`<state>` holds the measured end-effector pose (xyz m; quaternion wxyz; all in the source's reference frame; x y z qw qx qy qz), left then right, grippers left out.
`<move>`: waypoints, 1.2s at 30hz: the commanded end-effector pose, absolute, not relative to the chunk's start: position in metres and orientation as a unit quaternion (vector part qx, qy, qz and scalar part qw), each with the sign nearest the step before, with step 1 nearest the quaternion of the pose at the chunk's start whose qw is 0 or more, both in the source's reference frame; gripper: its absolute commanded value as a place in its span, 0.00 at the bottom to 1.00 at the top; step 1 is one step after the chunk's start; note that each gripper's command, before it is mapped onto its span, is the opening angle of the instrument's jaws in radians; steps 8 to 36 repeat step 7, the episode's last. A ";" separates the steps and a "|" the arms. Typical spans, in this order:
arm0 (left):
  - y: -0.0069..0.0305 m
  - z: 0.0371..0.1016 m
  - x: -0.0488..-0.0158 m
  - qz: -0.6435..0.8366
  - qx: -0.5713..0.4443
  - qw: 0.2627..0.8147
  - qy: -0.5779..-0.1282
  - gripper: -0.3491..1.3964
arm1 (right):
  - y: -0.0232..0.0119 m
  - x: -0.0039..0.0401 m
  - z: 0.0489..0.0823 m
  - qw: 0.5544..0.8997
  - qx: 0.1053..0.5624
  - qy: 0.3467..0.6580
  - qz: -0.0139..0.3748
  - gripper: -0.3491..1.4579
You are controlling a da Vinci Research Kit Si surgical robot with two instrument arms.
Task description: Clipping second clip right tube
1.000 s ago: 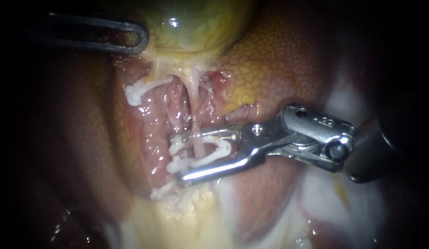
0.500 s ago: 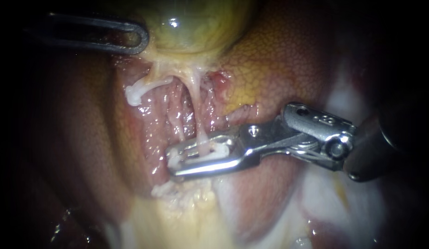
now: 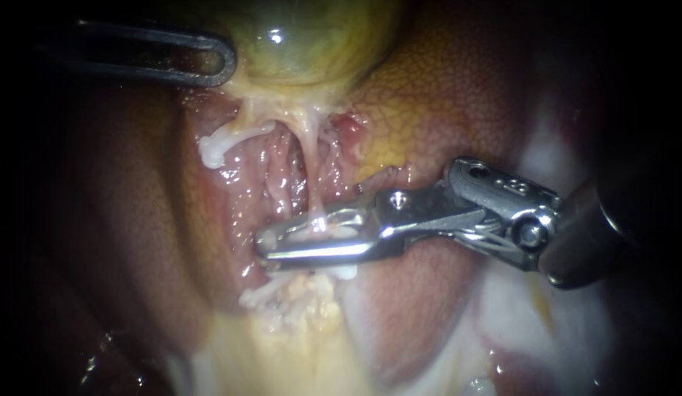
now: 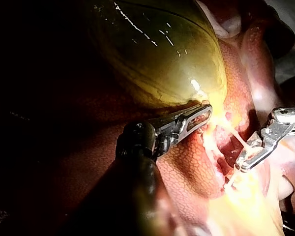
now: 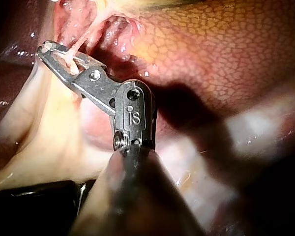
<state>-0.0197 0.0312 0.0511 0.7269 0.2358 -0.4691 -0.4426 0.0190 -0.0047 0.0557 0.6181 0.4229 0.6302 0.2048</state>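
Note:
My right instrument (image 3: pixel 263 244) comes in from the right, its jaws nearly together across the thin pale right tube (image 3: pixel 309 172). A white clip (image 3: pixel 343 232) is pressed between them around the tube. The right wrist view shows the same jaws (image 5: pixel 46 49) with the tube (image 5: pixel 81 46) passing through them. Another white clip (image 3: pixel 279 292) lies just below the jaws. To the left, a short tube ends in a white clip (image 3: pixel 211 151). At upper left, my left instrument (image 3: pixel 225 62) is shut on the lower edge of the green gallbladder (image 3: pixel 304 44), as the left wrist view (image 4: pixel 202 114) also shows.
Mottled orange-brown liver (image 3: pixel 458 103) lies to the right of the tubes and above my right instrument. Raw pink tissue (image 3: pixel 260 191) sits between the two tubes. Pale yellow fatty tissue (image 3: pixel 282 345) spreads below the clips.
My right instrument's jaws have closed from wide apart to nearly together, squeezing the white clip around the right tube, and have shifted slightly left. The left instrument has not moved.

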 end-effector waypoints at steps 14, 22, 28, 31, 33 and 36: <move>0.0311 0.0510 -0.0197 -0.443 0.236 0.727 -0.469 0.00 | -0.0047 0.0190 0.0559 0.618 0.422 0.630 0.204 0.00; 0.0311 0.0510 -0.0197 -0.443 0.236 0.727 -0.469 0.00 | -0.0047 0.0190 0.0559 0.618 0.422 0.630 0.204 0.00; 0.0311 0.0510 -0.0197 -0.443 0.236 0.727 -0.469 0.00 | -0.0047 0.0190 0.0559 0.618 0.422 0.630 0.204 0.00; 0.0311 0.0510 -0.0197 -0.443 0.236 0.727 -0.469 0.00 | -0.0047 0.0190 0.0559 0.618 0.422 0.630 0.204 0.00; 0.0311 0.0510 -0.0197 -0.443 0.236 0.727 -0.469 0.00 | -0.0047 0.0190 0.0559 0.618 0.422 0.630 0.204 0.00; 0.0311 0.0510 -0.0197 -0.443 0.236 0.727 -0.469 0.00 | -0.0047 0.0190 0.0559 0.618 0.422 0.630 0.204 0.00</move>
